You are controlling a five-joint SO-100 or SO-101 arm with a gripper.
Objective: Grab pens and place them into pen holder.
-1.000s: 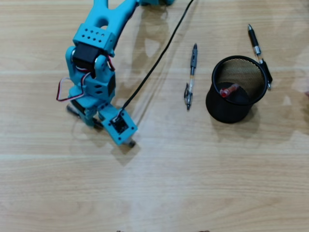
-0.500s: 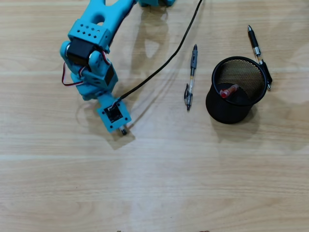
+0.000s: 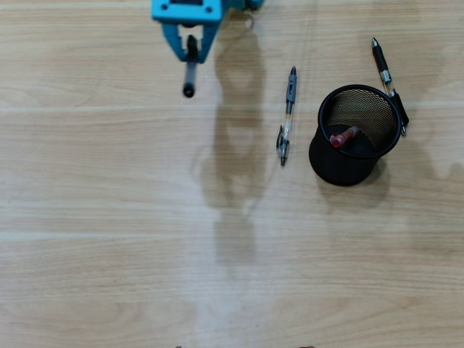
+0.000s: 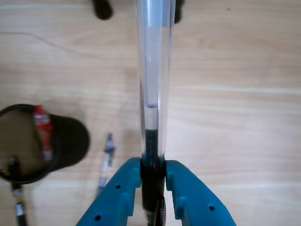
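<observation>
Teal gripper (image 3: 190,54) sits at the top edge of the overhead view, left of centre, and I see only its tip. It is clamped on 1 pen (image 3: 190,71), whose dark end points down the picture over the wooden table (image 3: 232,254). A 2nd pen (image 3: 286,116) lies flat and nearly vertical, well to the right of the gripper and just left of the pen holder (image 3: 348,170). The holder stands upright at right, with the red pen (image 3: 344,135) leaning inside it. A 3rd loose pen (image 3: 388,83) lies tilted against the holder's upper-right rim, its tip toward the top edge. Below and left of these things the table is bare wood as far as the picture edges.

Wrist view: both teal fingers (image 4: 188,193) rise from the bottom edge, closed on the dark collar of the held pen (image 4: 154,84). Its clear barrel runs straight up the centre and out past the top edge. The pen holder (image 4: 70,141) shows at the left edge, well apart from the gripper (image 4: 153,188), with the red pen (image 4: 43,129) in it. The flat pen (image 4: 106,160) lies between holder and fingers. A dark pen (image 4: 18,202) shows in part at lower left by the rim. Right of the barrel I see only bare wood.
</observation>
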